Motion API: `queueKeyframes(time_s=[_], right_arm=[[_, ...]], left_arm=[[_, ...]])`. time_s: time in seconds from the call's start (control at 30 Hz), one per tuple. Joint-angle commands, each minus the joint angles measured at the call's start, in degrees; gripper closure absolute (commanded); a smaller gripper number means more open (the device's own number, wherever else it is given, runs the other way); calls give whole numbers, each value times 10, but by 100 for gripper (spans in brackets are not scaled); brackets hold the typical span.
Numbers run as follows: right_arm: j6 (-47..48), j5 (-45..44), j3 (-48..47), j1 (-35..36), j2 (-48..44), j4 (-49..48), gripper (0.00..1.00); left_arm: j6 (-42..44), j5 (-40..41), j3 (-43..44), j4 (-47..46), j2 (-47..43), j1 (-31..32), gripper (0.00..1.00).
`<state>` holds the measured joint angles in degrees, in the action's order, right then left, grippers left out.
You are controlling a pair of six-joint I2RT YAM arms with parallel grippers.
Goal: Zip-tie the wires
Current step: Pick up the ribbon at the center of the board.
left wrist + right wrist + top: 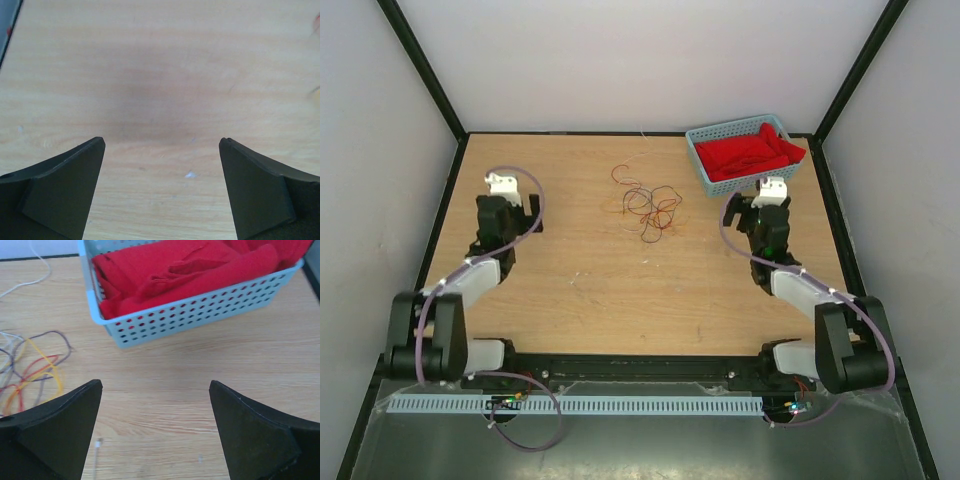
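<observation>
Loose tangle of wires (648, 205) lying flat on table (600, 300), upper centre of top view. Flanked by left gripper (503, 183) and right gripper (772, 188), both well apart from tangle, jaws spread wide, nothing between. Upper right: blue basket (699, 160) holding red cloth (752, 152).

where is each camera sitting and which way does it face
top external: above and behind the arms, looking down on the table, wires and basket; both arms show whole.
left wrist: on the left arm, looking at bare tabletop; the open left end effector frames the bottom.
right wrist: on the right arm, facing the basket of red cloth; the open right end effector is at the bottom.
shared: top and right wrist both show the wires and basket.
</observation>
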<state>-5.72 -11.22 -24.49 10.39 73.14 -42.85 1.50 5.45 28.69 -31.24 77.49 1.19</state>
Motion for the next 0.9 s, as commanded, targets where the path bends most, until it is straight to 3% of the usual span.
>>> queueKeyframes(time_s=[0.0, 0.1, 0.3, 0.53, 0.87], right_arm=[[-97, 44, -77, 5, 1, 250, 0], [-92, 69, -99, 24, -4, 319, 4], [-101, 66, -81, 69, -28, 357, 15], [-109, 60, -86, 97, 21, 363, 35], [-94, 21, -112, 147, 99, 361, 50]], left_arm=[[-104, -59, 100, 237, -98, 8, 1], [-173, -168, 137, 338, -146, 11, 1], [-241, -248, 125, 368, -211, 23, 1], [-240, -262, 124, 403, -235, 23, 1], [-243, -251, 127, 421, -248, 23, 1]])
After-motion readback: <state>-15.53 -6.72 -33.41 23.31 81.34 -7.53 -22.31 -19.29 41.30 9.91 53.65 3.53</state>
